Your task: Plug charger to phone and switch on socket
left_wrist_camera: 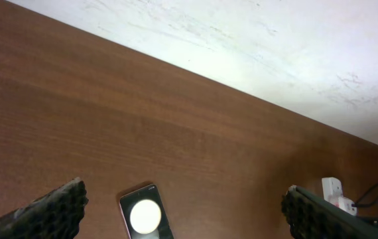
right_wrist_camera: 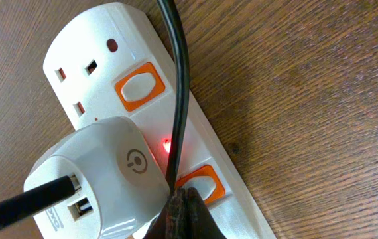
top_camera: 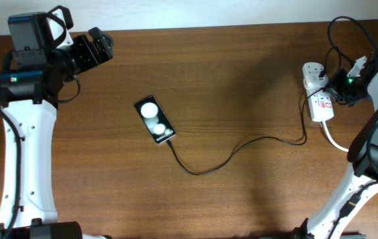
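The black phone (top_camera: 154, 120) lies flat left of the table's middle, two ceiling lights mirrored in its screen; it also shows in the left wrist view (left_wrist_camera: 144, 216). The thin black charger cable (top_camera: 229, 156) runs from the phone's near end across the table to the white socket strip (top_camera: 320, 99) at the right edge. My right gripper (right_wrist_camera: 184, 198) is shut, its tips on the strip's orange-framed switch (right_wrist_camera: 205, 182). A red light (right_wrist_camera: 167, 143) glows beside it. A white adapter (right_wrist_camera: 106, 176) sits plugged in the strip. My left gripper (left_wrist_camera: 184, 191) is open and empty, raised above the table's far left.
A second orange-framed switch (right_wrist_camera: 136, 86) and a free outlet sit at the strip's far end. The strip's thick white cord (top_camera: 335, 141) leaves toward the right edge. Black cables loop behind the strip at the far right (top_camera: 338, 40). A pale wall borders the table's far edge (left_wrist_camera: 275, 46).
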{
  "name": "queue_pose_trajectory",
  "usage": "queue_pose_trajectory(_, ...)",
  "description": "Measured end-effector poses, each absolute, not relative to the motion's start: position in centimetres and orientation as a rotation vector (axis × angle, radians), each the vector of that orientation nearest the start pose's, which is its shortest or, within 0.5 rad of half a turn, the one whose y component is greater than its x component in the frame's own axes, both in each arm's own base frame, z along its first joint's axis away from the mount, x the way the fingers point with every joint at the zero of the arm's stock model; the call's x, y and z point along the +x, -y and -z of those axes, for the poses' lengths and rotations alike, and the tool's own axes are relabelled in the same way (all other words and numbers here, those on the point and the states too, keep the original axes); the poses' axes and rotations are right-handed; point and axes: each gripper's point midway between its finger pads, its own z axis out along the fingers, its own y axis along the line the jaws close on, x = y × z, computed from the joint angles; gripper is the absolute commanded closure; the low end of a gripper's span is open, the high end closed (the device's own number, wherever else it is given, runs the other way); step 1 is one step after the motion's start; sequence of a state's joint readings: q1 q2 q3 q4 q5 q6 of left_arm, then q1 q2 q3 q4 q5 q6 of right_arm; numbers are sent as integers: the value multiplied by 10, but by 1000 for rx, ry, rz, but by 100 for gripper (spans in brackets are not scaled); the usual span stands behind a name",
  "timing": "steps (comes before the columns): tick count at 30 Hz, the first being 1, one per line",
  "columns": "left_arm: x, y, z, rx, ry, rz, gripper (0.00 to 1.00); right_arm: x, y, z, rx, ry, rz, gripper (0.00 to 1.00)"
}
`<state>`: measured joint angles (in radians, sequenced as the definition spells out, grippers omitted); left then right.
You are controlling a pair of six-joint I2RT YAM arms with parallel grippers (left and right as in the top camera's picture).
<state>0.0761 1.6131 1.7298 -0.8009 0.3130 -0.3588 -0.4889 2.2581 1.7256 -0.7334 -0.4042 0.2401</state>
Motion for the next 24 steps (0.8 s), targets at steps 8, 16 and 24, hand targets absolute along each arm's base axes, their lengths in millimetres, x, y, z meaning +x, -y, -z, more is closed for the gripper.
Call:
queue_pose_trajectory(8,454,18,-315,-322,-2241,504,1,407,189,-38,1205,-2685,-523,95)
queue_pose_trajectory(16,454,18,-315,-322,-2241,503,1,356,177,-270,870,-2361,-296,85)
queue_pose_trajectory(24,454,18,-315,-322,-2241,503,1,278,-11,-355,114,-2408,-392,1)
